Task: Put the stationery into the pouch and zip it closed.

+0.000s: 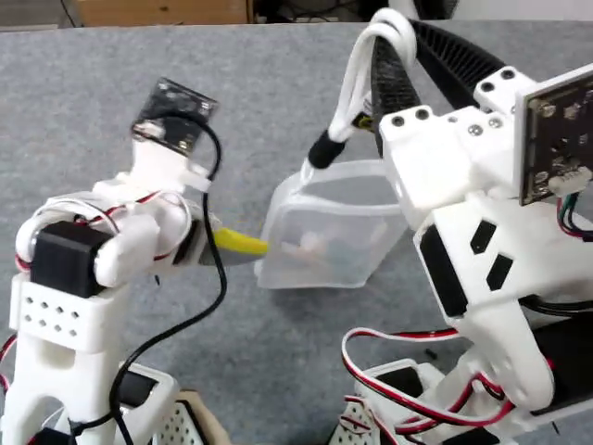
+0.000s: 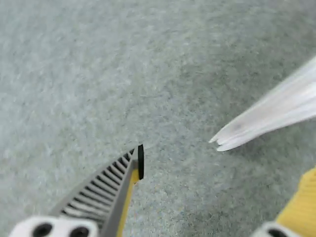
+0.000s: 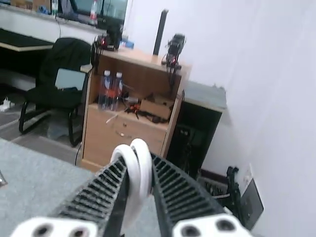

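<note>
Off past the surface [image 1: 102, 93], in the right wrist view: wooden cabinet [image 3: 133, 118], black chair [image 3: 54, 79]. The right arm's body crowds one side of the pouch [image 1: 324, 232]. The left gripper [image 1: 239, 245] sits just beside the opposite end, fingers apart, yellow tip at the pouch wall. Grey surface runs wide behind to the far edge. Pouch mid-surface, translucent, blurred items inside. Right gripper [image 1: 394, 42] raised above it, fingers clamped on the white loop [image 1: 357, 83] at the pouch's corner

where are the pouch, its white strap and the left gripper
pouch [image 1: 324, 243], high view, clear side wall
white strap [image 3: 140, 163], right wrist view, its bend
left gripper [image 2: 224, 173], left wrist view, midway between fingertips
</note>
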`<action>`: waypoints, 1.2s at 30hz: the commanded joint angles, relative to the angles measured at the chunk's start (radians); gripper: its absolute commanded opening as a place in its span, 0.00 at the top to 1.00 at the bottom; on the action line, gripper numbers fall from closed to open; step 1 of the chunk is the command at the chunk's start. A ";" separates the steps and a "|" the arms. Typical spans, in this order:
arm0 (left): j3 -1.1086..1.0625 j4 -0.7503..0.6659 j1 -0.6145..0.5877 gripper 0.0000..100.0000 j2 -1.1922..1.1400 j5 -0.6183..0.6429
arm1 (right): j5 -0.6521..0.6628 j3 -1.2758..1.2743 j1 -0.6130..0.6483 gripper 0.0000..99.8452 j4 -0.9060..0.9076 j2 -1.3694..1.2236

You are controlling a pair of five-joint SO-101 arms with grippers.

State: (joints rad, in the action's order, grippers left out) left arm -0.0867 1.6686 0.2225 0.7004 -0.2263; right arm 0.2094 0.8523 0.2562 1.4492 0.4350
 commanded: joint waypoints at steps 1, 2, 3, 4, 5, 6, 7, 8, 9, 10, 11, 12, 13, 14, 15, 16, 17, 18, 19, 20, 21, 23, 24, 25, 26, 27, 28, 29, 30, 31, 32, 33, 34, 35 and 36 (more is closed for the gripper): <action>0.051 -0.026 0.104 0.53 0.014 -0.020 | 0.008 0.033 0.003 0.99 0.008 0.018; 0.053 -0.026 0.133 0.53 0.015 -0.020 | 0.006 0.031 0.003 0.99 0.008 0.018; 0.053 -0.026 0.159 0.53 0.015 -0.018 | 0.006 0.031 0.003 0.99 0.008 0.018; 0.053 -0.026 0.180 0.53 0.015 -0.006 | 0.006 0.031 0.003 0.99 0.008 0.018; 0.053 -0.026 0.193 0.53 0.015 0.017 | 0.006 0.031 0.003 0.99 0.008 0.018; 0.053 -0.037 0.200 0.53 0.015 0.038 | 0.006 0.031 0.003 0.99 0.008 0.018; 0.048 -0.058 0.200 0.53 0.015 0.055 | 0.006 0.031 0.003 0.99 0.008 0.018; 0.047 -0.077 0.200 0.53 0.015 0.063 | 0.006 0.031 0.003 0.99 0.008 0.018; 0.047 -0.092 0.200 0.53 0.015 0.064 | 0.006 0.031 0.003 0.99 0.008 0.019; 0.045 -0.104 0.205 0.53 0.015 0.064 | 0.006 0.031 0.003 0.99 0.008 0.024; 0.045 -0.118 0.208 0.53 0.015 0.064 | 0.006 0.030 0.003 0.99 0.008 0.033; 0.045 -0.137 0.208 0.53 0.015 0.064 | 0.006 0.027 0.003 0.99 0.008 0.044; 0.045 -0.157 0.208 0.53 0.015 0.064 | 0.006 0.025 0.003 0.99 0.008 0.053; 0.045 -0.178 0.208 0.53 0.015 0.064 | 0.008 0.025 0.003 0.99 0.008 0.061; 0.044 -0.198 0.208 0.53 0.014 0.064 | 0.009 0.025 0.003 0.99 0.008 0.071; 0.044 -0.213 0.208 0.53 0.012 0.064 | 0.011 0.024 0.003 0.99 0.008 0.076; 0.044 -0.224 0.208 0.53 0.006 0.064 | 0.011 0.024 0.003 0.99 0.008 0.081; 0.044 -0.233 0.208 0.53 0.005 0.063 | 0.011 0.024 0.003 0.99 0.014 0.084; 0.044 -0.247 0.208 0.53 0.005 0.063 | 0.012 0.024 0.003 0.99 0.028 0.085; 0.044 -0.261 0.208 0.53 0.003 0.063 | 0.009 0.024 0.003 0.99 0.044 0.087; 0.044 -0.272 0.209 0.53 0.003 0.063 | 0.006 0.024 0.003 0.99 0.063 0.088; 0.044 -0.281 0.209 0.53 0.003 0.061 | 0.006 0.024 0.005 0.99 0.083 0.088; 0.044 -0.281 0.216 0.53 0.003 0.058 | 0.006 0.025 0.005 0.99 0.086 0.088; 0.044 -0.275 0.231 0.53 0.003 0.040 | 0.006 0.025 0.005 0.99 0.086 0.088; 0.042 -0.272 0.252 0.53 0.003 0.014 | 0.006 0.025 0.005 0.99 0.087 0.088; 0.035 -0.272 0.271 0.53 0.003 -0.006 | 0.006 0.027 0.005 0.99 0.089 0.088; 0.028 -0.272 0.289 0.53 0.003 -0.018 | 0.006 0.027 0.005 0.99 0.089 0.088; 0.024 -0.272 0.303 0.53 0.003 -0.023 | 0.006 0.028 0.005 0.99 0.089 0.088; 0.021 -0.272 0.317 0.53 0.003 -0.021 | 0.006 0.030 0.005 0.99 0.089 0.088; 0.021 -0.270 0.325 0.53 0.003 -0.021 | 0.006 0.030 0.005 0.99 0.089 0.088; 0.021 -0.261 0.329 0.53 0.003 -0.023 | 0.006 0.030 0.005 0.99 0.091 0.090; 0.021 -0.253 0.329 0.53 0.003 -0.025 | 0.006 0.030 0.005 0.99 0.091 0.090; 0.021 -0.250 0.338 0.53 0.003 -0.025 | 0.006 0.030 0.005 0.99 0.091 0.090; 0.021 -0.250 0.341 0.53 0.003 -0.025 | 0.006 0.030 0.005 0.99 0.091 0.090; 0.021 -0.250 0.341 0.53 0.003 -0.023 | 0.006 0.030 0.005 0.99 0.091 0.090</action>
State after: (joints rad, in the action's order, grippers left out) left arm -0.0775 1.4124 0.5447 0.7004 -0.2386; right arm 0.2094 0.8523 0.2578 1.5367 0.5163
